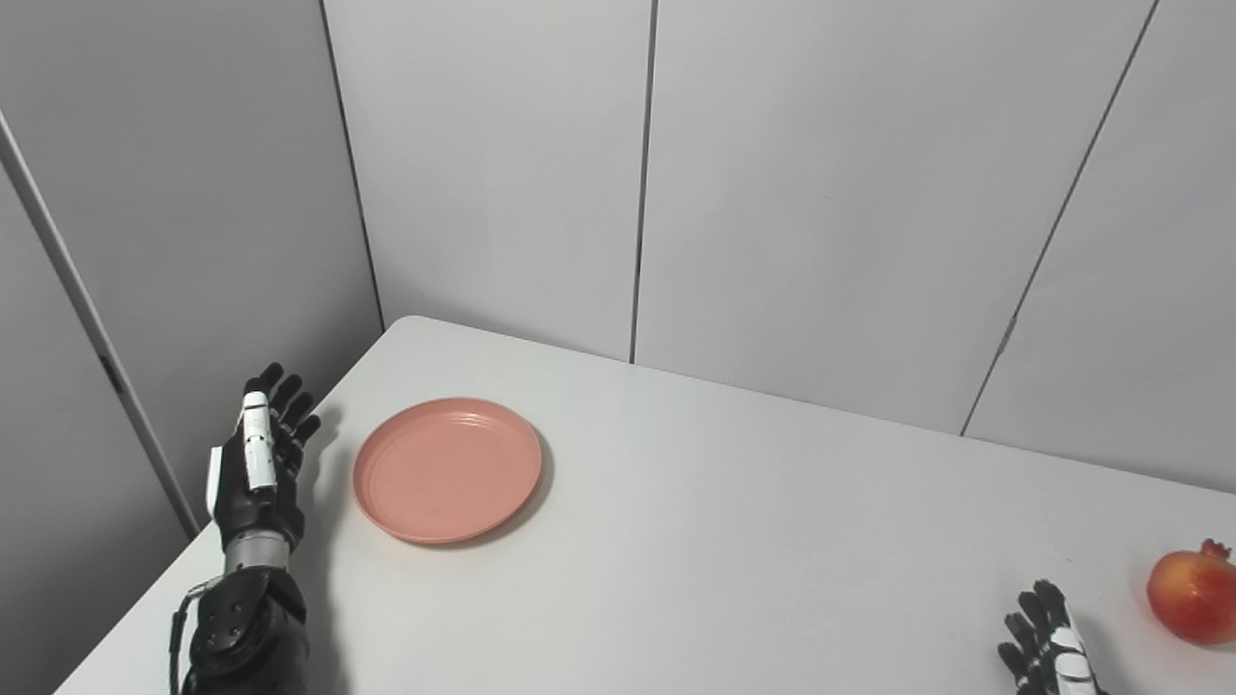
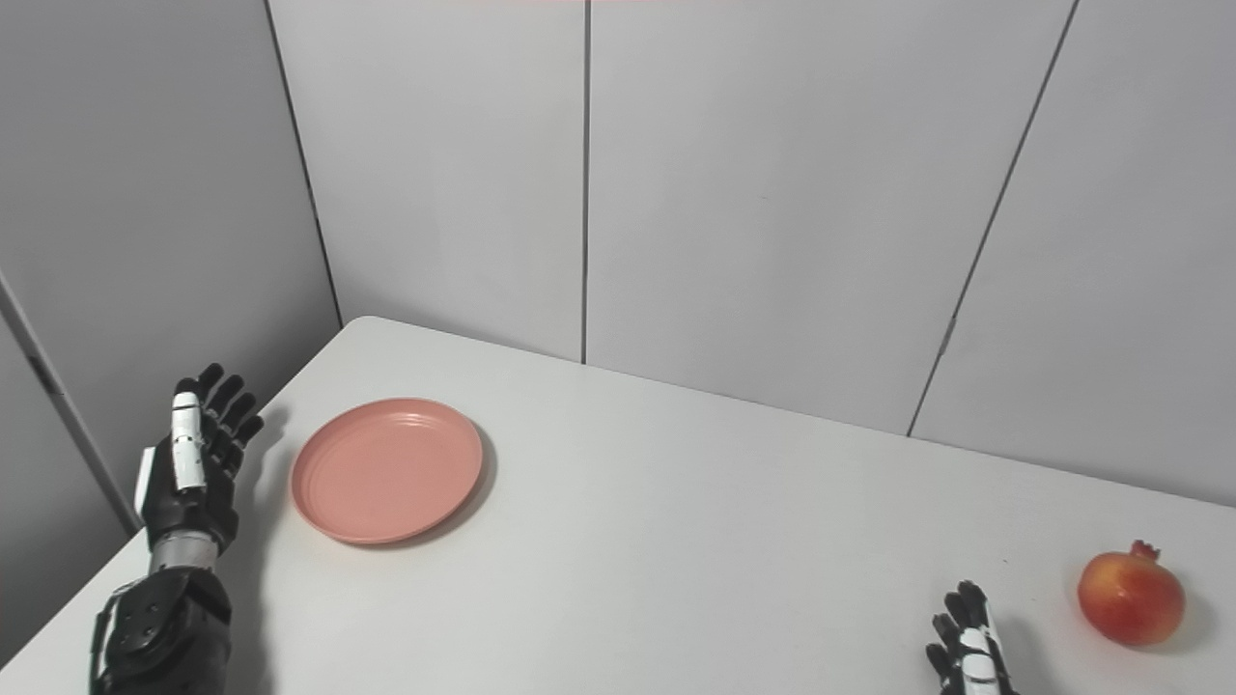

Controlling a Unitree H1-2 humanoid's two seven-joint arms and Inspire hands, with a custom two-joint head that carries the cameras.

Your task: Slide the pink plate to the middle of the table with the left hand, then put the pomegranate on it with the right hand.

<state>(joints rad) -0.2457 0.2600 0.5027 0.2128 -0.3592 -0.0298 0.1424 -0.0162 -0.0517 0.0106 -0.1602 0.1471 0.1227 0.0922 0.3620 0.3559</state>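
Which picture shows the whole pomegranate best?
The right eye view: the pomegranate sits fully in frame, crown and all, beside the right hand. In the left eye view the picture's right edge cuts it off.

Left hand (image 1: 256, 468): mine, black fingers with a white strip down one and a white side patch.
Wrist: silver metal ring.
Forearm: black casing, small screws, thin dark cable looping beside it.
Right hand (image 2: 969, 647): black, white strip.

The empty pink plate (image 1: 447, 469) lies flat at the table's left; the red pomegranate (image 2: 1131, 597) sits far right.
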